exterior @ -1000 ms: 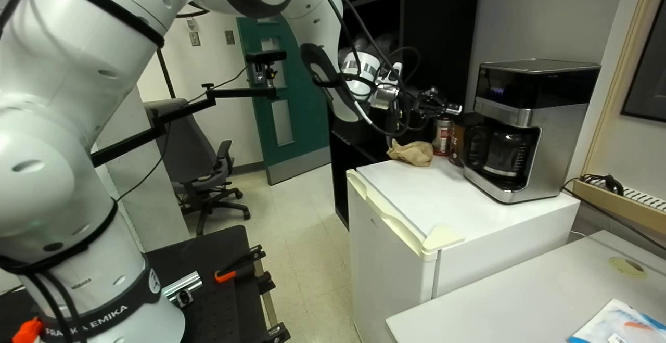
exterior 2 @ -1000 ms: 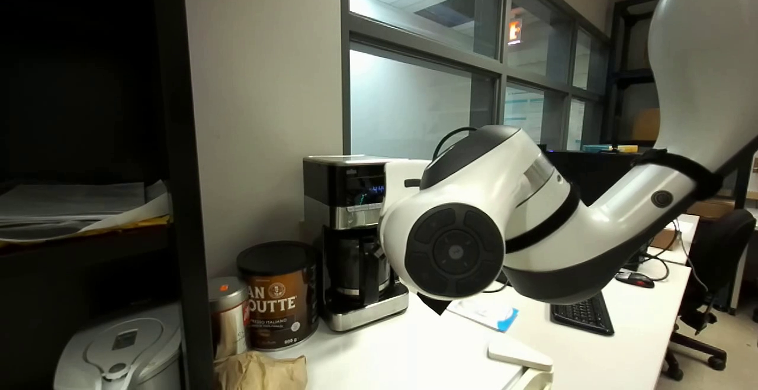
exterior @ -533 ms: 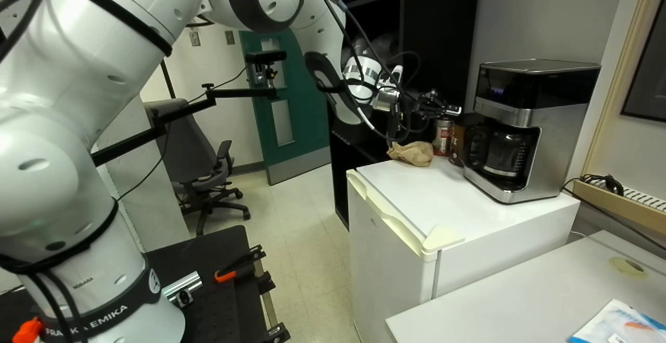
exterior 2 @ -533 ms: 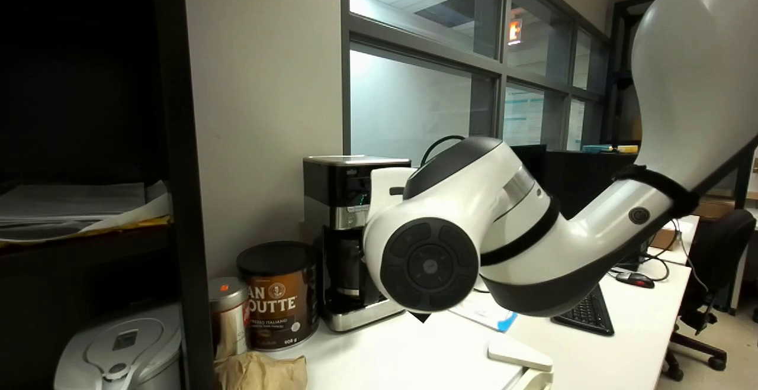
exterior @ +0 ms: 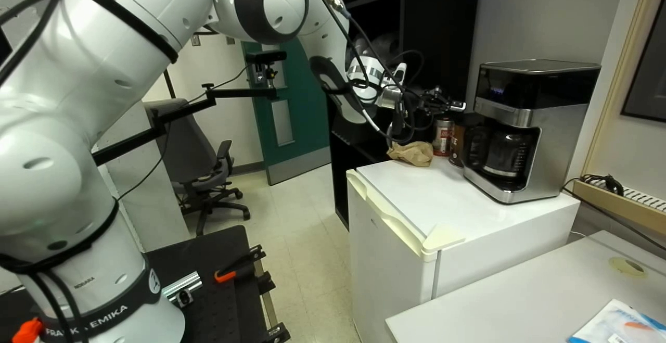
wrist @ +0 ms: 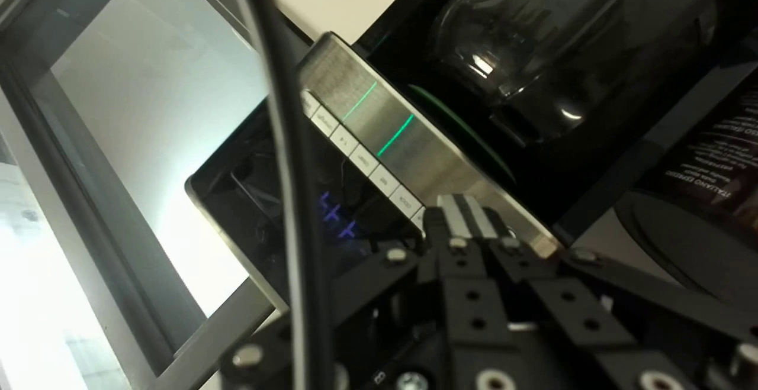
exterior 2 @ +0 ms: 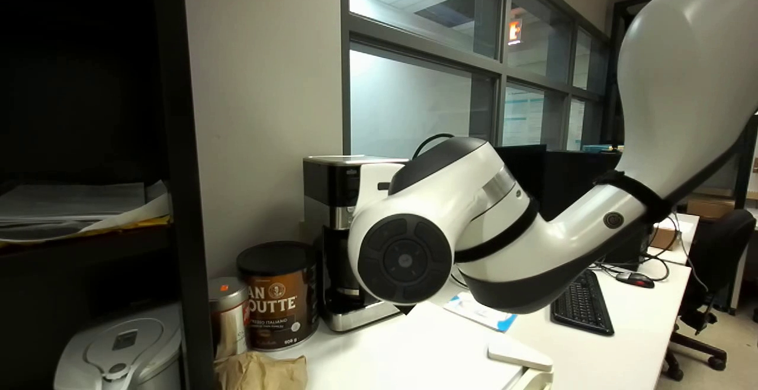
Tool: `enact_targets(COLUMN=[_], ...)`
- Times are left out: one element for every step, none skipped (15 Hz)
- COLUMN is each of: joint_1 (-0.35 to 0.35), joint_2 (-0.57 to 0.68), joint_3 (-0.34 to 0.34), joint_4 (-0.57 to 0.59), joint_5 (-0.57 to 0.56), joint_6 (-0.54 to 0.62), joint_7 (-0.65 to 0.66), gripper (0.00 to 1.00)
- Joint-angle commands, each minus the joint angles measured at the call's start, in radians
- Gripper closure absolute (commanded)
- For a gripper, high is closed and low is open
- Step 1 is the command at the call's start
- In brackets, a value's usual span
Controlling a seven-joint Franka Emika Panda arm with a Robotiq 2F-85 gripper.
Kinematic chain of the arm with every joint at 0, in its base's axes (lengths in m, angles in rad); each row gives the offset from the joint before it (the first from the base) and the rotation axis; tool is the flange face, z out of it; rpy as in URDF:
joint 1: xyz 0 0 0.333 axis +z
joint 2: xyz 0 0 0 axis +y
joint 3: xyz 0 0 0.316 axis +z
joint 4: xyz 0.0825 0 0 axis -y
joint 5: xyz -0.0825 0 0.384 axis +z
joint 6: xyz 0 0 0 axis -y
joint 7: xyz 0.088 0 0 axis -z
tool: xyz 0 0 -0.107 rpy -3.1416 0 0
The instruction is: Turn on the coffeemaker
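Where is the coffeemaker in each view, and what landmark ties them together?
In an exterior view: the coffeemaker stands at right, on a white cabinet.
In an exterior view: the coffeemaker is left of centre, partly behind the arm.
Wrist view: the coffeemaker, tilted, spans left of centre to upper right, partly behind a cable.
Shared landmark: the brown coffee can, beside it in all three.

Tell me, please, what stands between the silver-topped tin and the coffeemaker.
In both exterior views, a brown can stands between the silver-topped tin and the coffeemaker.
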Motion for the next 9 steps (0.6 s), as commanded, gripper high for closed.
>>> enact_targets(joint_1=[0.021,0.021,0.021,0.022,0.022,0.023,0.023,0.023,0.024], joint_2=[0.053,0.059,0.064,0.068,0.074,0.08,0.084,0.088,0.093], joint_3=[-0.03,-0.033,-0.036,-0.039,-0.042,-0.044,-0.046,-0.047,-0.048], joint_4=[0.09,0.1,0.108,0.116,0.126,0.135,0.142,0.149,0.157], joint_5=[0.013,0.014,0.015,0.016,0.017,0.017,0.018,0.018,0.019], joint_6=[-0.009,-0.009,-0.009,-0.009,-0.01,-0.009,-0.009,-0.008,-0.008], joint_7=[-0.021,-0.02,-0.022,-0.022,-0.023,-0.024,-0.024,-0.024,-0.024], gripper=[1.0,1.0,1.0,1.0,1.0,1.0,1.0,1.0,1.0])
